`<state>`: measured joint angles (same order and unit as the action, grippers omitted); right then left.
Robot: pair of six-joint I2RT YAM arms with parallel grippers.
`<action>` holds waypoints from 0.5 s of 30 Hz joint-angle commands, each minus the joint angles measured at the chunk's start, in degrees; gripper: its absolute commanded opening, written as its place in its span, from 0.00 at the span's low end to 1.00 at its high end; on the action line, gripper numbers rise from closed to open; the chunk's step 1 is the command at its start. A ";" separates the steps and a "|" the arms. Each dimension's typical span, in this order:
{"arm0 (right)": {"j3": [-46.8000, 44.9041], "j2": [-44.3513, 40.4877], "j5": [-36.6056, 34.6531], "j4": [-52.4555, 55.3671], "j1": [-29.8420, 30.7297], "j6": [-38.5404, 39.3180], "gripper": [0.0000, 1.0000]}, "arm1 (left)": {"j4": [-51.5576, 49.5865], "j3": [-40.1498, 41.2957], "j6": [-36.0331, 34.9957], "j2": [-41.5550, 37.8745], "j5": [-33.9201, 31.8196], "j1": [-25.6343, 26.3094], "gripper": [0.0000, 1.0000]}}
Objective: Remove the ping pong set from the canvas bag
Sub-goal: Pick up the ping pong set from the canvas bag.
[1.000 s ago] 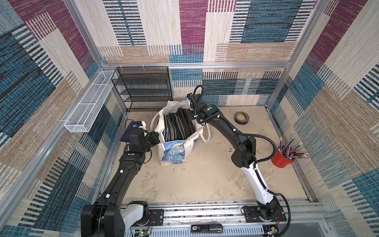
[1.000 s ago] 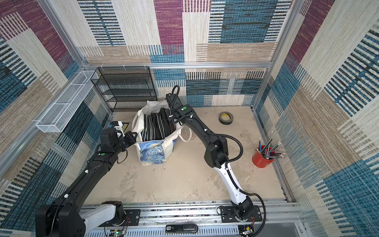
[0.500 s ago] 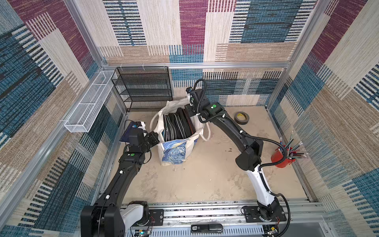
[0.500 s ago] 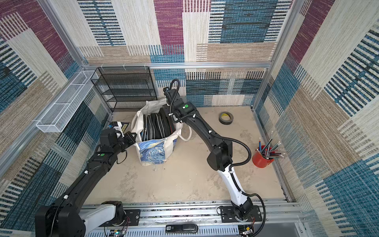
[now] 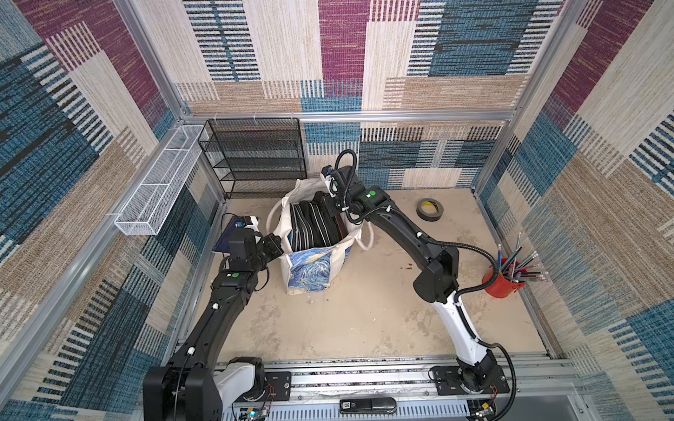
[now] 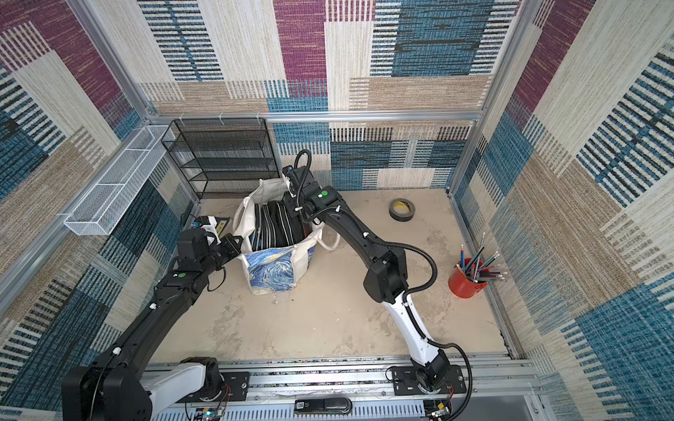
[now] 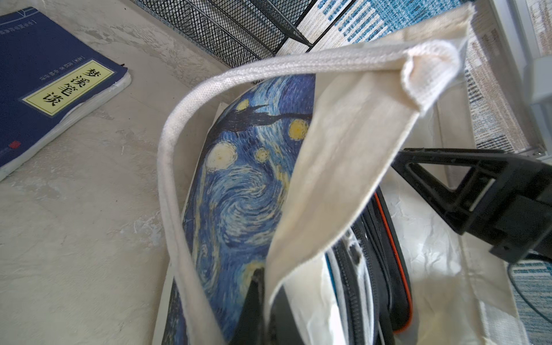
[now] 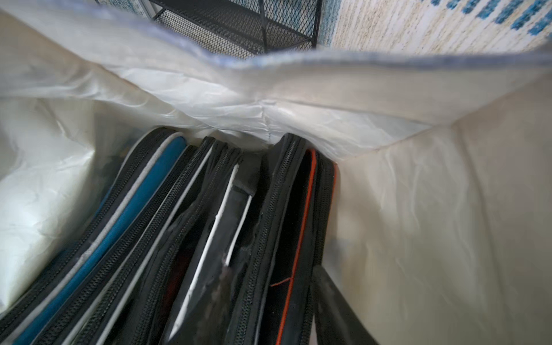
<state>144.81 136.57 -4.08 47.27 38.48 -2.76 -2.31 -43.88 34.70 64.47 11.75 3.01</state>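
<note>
Sandy worktop [image 5: 364,310] carries the canvas bag [image 5: 313,268] upright at eleven o'clock from its middle, with the ping pong set [image 5: 313,222] packed on edge inside as black zipped cases. The left hand [image 5: 280,243] pinches the bag's nine o'clock rim. The right hand [image 5: 333,211] dips in from one o'clock, its jaws part open. This looks like the reach-in step; next calls for closing on a case's top edge and lifting straight up.
</note>
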 commanded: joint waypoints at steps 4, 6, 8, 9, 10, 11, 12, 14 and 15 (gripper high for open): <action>0.03 0.97 0.78 -1.91 -1.75 -0.43 0.47 | -4.02 0.17 -0.19 -0.29 -1.07 0.00 0.00; 0.03 1.40 1.05 -1.96 -2.12 -0.40 0.47 | -4.00 0.11 -0.17 -0.18 -1.02 -0.02 0.00; 0.04 1.73 1.12 -1.93 -2.21 -0.31 0.47 | -4.02 0.11 -0.19 -0.15 -1.05 -0.02 0.00; 0.03 1.94 1.32 -1.95 -2.31 -0.31 0.47 | -4.07 0.07 -0.24 -0.21 -1.07 -0.02 0.00; 0.02 2.03 1.58 -2.09 -2.27 -0.26 0.47 | -4.04 0.10 -0.33 -0.13 -1.02 0.03 0.00; 0.03 2.04 1.94 -2.13 -2.27 -0.31 0.47 | -4.04 0.13 -0.33 -0.05 -1.00 -0.01 0.00; -0.13 2.03 2.29 -2.27 -2.31 -0.40 0.46 | -4.08 0.15 -0.26 -0.07 -1.15 -0.02 0.00; -0.10 2.18 2.52 -2.28 -2.18 -0.48 0.46 | -4.02 0.22 -0.31 -0.06 -1.24 -0.02 0.00; -0.14 2.12 2.56 -2.37 -2.18 -0.48 0.46 | -4.01 0.17 -0.29 -0.07 -1.18 -0.01 0.00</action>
<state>144.73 138.52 -2.07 46.26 36.29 -2.81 -2.37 -43.88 34.68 64.40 10.92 3.01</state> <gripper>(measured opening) 0.463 0.070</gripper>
